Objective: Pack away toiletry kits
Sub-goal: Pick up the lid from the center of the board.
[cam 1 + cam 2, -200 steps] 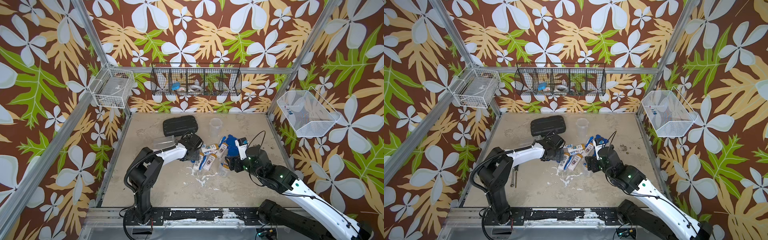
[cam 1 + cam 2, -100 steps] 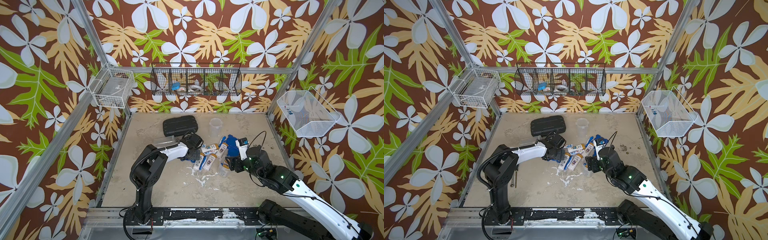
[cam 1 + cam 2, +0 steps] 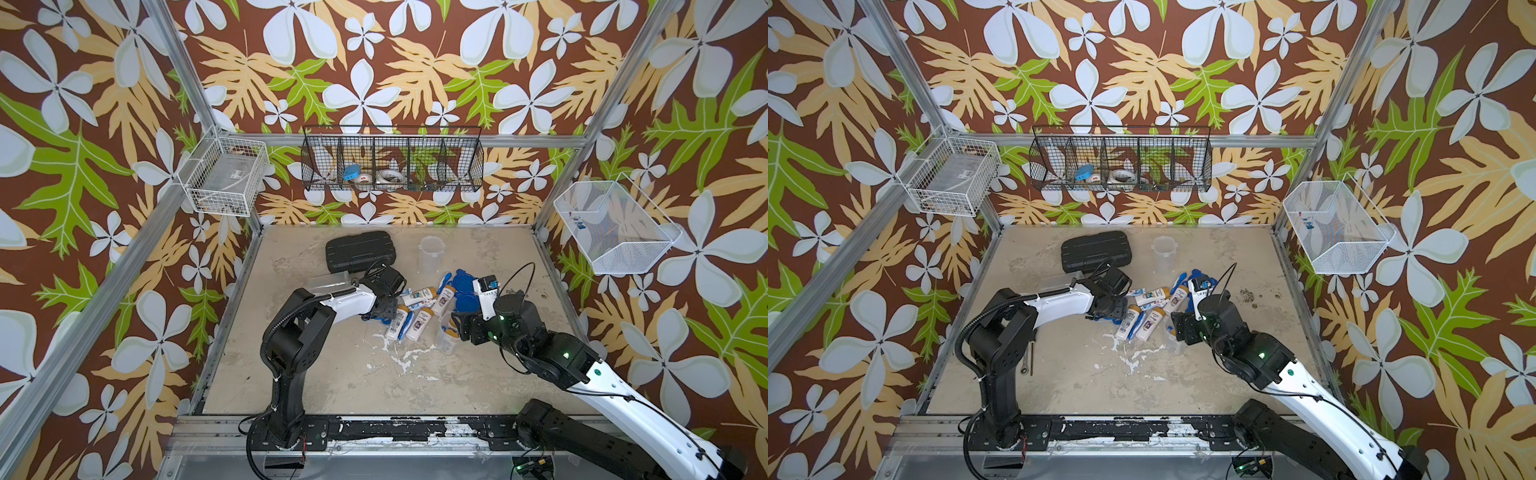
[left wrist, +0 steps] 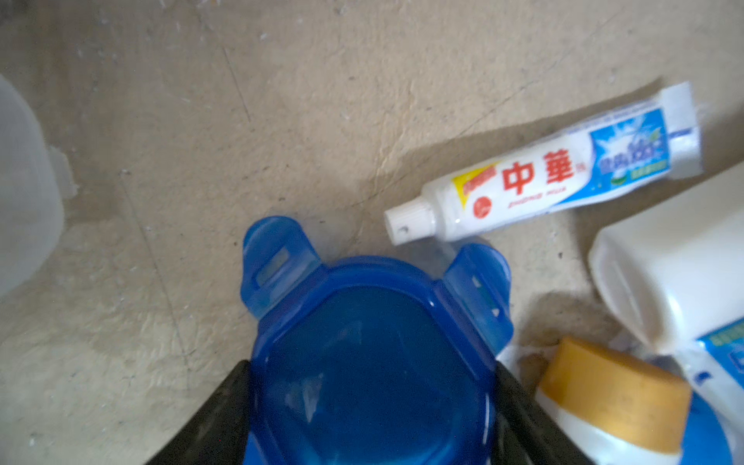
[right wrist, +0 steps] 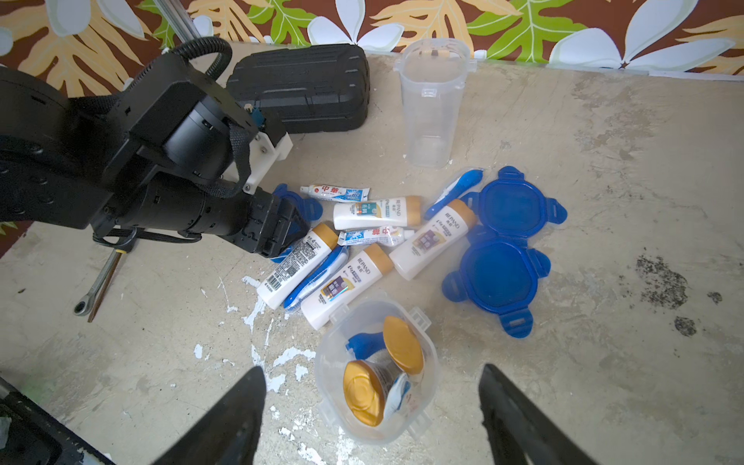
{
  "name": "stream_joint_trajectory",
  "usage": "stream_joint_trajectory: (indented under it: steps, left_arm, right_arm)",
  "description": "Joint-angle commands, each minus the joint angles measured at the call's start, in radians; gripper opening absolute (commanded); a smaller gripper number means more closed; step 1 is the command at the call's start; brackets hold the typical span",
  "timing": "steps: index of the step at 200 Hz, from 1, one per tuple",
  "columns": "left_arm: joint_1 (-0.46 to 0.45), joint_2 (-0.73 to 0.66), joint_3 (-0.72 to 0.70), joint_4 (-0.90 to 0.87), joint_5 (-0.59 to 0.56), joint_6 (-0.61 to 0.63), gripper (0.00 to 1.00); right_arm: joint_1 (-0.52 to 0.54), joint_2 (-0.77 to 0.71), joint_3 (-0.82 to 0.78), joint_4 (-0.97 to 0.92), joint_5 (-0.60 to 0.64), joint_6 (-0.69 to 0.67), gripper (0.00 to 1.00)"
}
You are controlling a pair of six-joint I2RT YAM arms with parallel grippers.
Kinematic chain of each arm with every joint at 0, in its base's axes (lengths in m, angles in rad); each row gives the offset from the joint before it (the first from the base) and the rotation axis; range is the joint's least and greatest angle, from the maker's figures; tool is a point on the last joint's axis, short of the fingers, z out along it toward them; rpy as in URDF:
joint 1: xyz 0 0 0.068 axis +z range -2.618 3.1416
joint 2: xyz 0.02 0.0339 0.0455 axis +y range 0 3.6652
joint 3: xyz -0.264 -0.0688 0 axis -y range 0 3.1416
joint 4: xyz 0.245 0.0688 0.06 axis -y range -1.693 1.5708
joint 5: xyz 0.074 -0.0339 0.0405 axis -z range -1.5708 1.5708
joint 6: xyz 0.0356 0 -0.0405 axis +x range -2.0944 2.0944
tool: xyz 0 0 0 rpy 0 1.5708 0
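My left gripper is shut on a blue clip lid at the left edge of the pile; both fingers press its sides. A toothpaste tube lies just past it. My right gripper stands open above and beside an upright clear tumbler without touching it; the tumbler holds two orange-capped bottles, a tube and a blue toothbrush. Between the arms lie several white bottles, another tube and toothbrushes. Two more blue lids lie to the right. An empty tumbler stands behind.
A black ribbed case lies at the back left of the table, close to the left wrist. A clear container lies beside the left forearm. A wrench rests near the left edge. Wire baskets hang on the walls.
The left gripper has closed in on the blue lid, and its elbow has risen. The right arm has stayed nearly still above and beside the filled tumbler.
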Motion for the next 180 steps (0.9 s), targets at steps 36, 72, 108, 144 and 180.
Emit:
stream_joint_trajectory:
  steps: [36,72,108,144,180]
  left_arm:
    - [0.001,-0.161,-0.014,-0.128,-0.032,0.081,0.63]
    - [0.001,-0.257,-0.041,-0.17,-0.009,0.1,0.64]
    - [-0.004,-0.324,-0.036,-0.208,0.032,0.103,0.64]
    - [-0.079,-0.376,0.032,-0.267,0.045,0.11,0.65]
    - [-0.197,-0.405,0.123,-0.295,0.063,0.147,0.65]
  right_arm:
    - [-0.131,-0.01,-0.026,-0.023,-0.097,0.089,0.84]
    - [-0.269,-0.001,-0.05,-0.032,-0.223,0.111,0.84]
    - [-0.326,0.0,-0.05,-0.036,-0.246,0.105,0.84]
    - [-0.374,0.012,-0.055,-0.042,-0.263,0.111,0.84]
    - [-0.558,0.039,-0.064,-0.037,-0.365,0.091,0.84]
